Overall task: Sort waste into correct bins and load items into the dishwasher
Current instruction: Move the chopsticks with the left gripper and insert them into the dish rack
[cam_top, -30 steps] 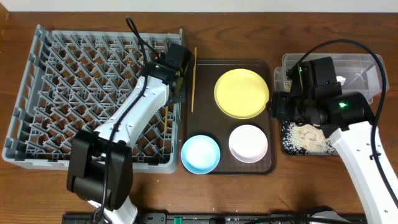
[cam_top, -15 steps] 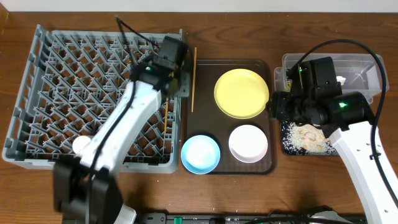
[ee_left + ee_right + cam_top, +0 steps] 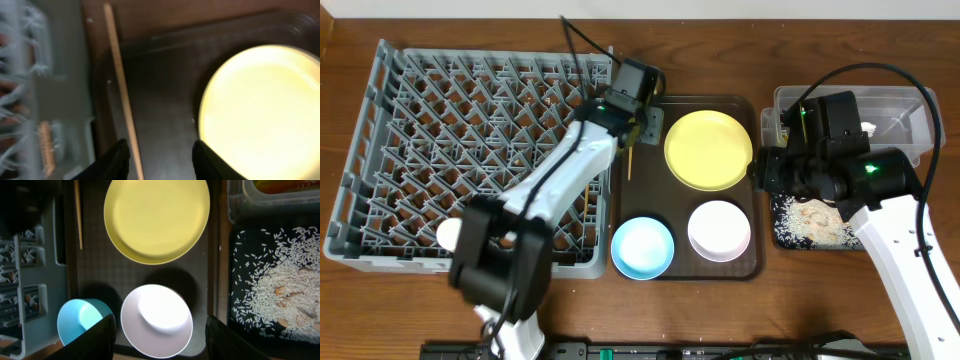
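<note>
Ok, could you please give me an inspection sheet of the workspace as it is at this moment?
Surface: brown wooden table.
Job's things: grey dish rack at the left. The brown tray holds the yellow plate, blue bowl and white bowl. One chopstick lies along its left rim. The black tray holds rice. The clear tub is behind it, contents unclear.
Clutter: nothing seen.
Grippers: left gripper open, above the brown tray beside the chopstick. Right gripper open, empty, near the brown tray's right edge.
Cables: left arm's black cable and right arm's black cable.
Surroundings: black bar at the near edge.
</note>
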Robot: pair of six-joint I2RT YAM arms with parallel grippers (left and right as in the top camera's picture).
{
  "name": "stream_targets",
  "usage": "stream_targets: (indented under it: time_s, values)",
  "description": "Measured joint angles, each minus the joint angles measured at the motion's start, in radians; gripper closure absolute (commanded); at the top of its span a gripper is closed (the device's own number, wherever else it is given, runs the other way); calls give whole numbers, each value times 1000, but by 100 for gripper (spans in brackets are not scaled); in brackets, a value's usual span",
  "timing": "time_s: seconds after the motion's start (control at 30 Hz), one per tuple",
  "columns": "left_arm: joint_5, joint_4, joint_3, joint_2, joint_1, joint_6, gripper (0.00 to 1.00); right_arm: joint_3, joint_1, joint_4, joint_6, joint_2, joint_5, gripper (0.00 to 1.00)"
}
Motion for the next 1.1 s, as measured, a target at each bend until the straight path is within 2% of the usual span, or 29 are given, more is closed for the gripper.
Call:
stream_targets:
  time_s: [0.37,0.77,0.9,1.1]
  values:
    - [-157,119,0,154,-2,32,56,0,0,4,0,0,0,45]
    - [-161,114,2,215,-13,34,57,-1,0,4,0,37,-3,49]
    - [-156,114,2,215,-23,30,71,-1,0,4,0,46,-5,50]
    - [-150,114,2,215,-56,33,79,-1,0,4,0,47,-7,51]
